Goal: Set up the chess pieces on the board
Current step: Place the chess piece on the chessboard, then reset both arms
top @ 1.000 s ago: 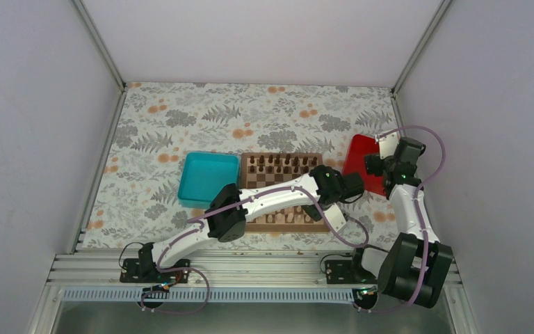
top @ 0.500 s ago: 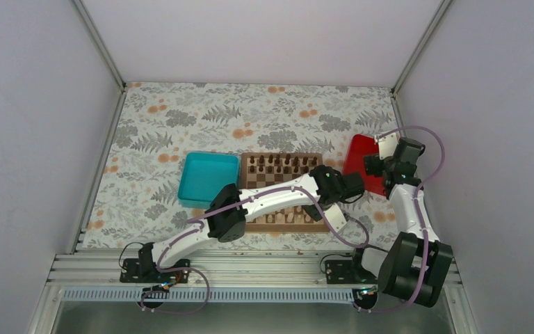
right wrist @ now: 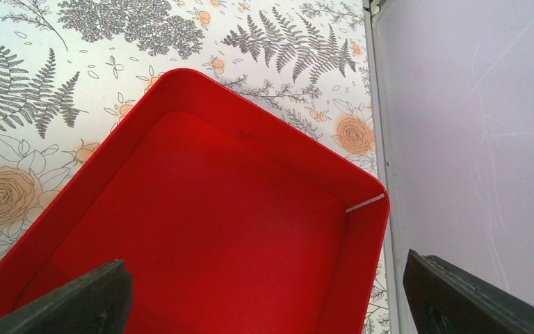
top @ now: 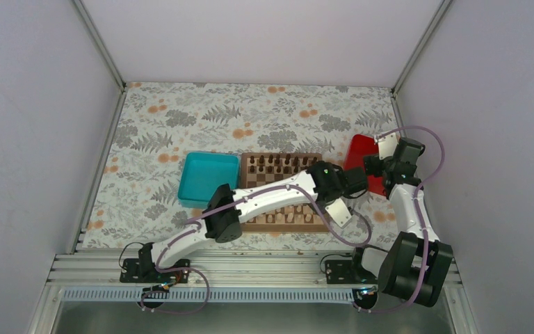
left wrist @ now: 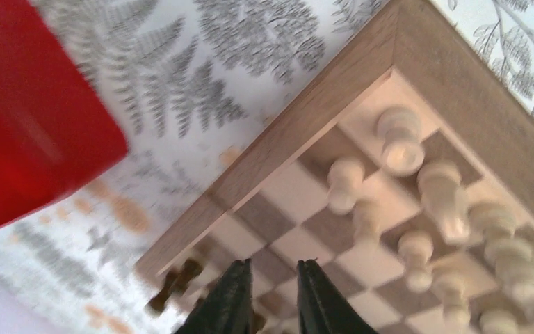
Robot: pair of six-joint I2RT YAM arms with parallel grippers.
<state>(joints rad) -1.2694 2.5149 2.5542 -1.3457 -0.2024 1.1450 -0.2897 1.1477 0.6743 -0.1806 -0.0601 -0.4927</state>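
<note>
Hovering over the board [left wrist: 361,76], the left end effector [left wrist: 273,278] stands slightly parted.

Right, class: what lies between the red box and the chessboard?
Nothing but bare fern-patterned cloth lies between the red box and the board. The left wrist view shows this.

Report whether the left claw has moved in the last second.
Yes, slightly. Against the board's right edge, the left claw has shifted toward the far side, still beside the red box.
</note>
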